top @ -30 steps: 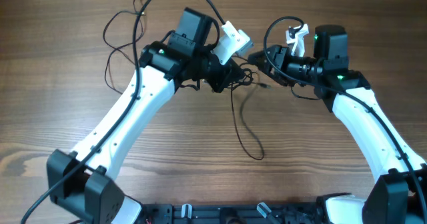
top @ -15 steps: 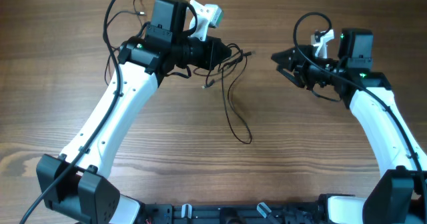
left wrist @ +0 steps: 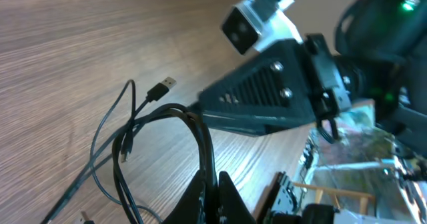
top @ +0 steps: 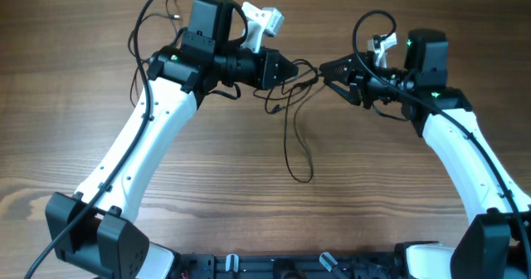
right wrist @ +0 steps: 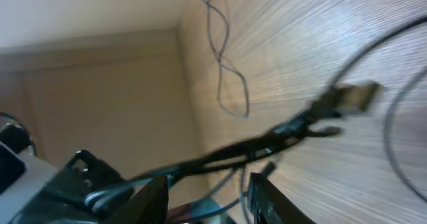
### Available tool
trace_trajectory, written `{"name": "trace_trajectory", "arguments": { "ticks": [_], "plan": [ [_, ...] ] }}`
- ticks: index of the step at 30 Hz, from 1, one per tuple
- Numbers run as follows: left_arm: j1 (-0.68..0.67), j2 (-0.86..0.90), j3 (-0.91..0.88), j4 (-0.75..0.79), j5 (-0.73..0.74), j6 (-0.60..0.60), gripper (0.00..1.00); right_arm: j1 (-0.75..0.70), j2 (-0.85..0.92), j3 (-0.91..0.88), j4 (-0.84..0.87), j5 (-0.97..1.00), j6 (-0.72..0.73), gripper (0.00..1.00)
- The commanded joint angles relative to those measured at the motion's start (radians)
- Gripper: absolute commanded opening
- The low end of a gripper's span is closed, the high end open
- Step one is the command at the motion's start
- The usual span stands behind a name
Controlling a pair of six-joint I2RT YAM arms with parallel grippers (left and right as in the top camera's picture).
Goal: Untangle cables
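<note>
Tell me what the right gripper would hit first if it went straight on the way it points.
Probably the cables pinched by the left gripper, just ahead of the right gripper; depth is unclear.

Table (top: pixel 249 212) matt, grained wood; cables (left wrist: pixel 207 147) smooth dark plastic sheath, probably slightly glossy.

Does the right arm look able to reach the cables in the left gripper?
Probably yes: the right gripper faces the cables sticking out of the left gripper, with nothing between them.
</note>
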Motion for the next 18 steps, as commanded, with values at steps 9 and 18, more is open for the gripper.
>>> {"name": "trace_trajectory", "arguments": {
  "ticks": [9, 18],
  "plan": [
    [-0.027, -0.018, 0.010, 0.027, 0.024, 0.041, 0.04, 0.026, -0.013, 0.000, 0.029, -0.137, 0.061, 0.31],
    [-0.056, -0.018, 0.010, 0.027, -0.009, 0.008, 0.04, 0.054, -0.013, 0.000, 0.030, -0.088, 0.060, 0.25]
  ]
}}
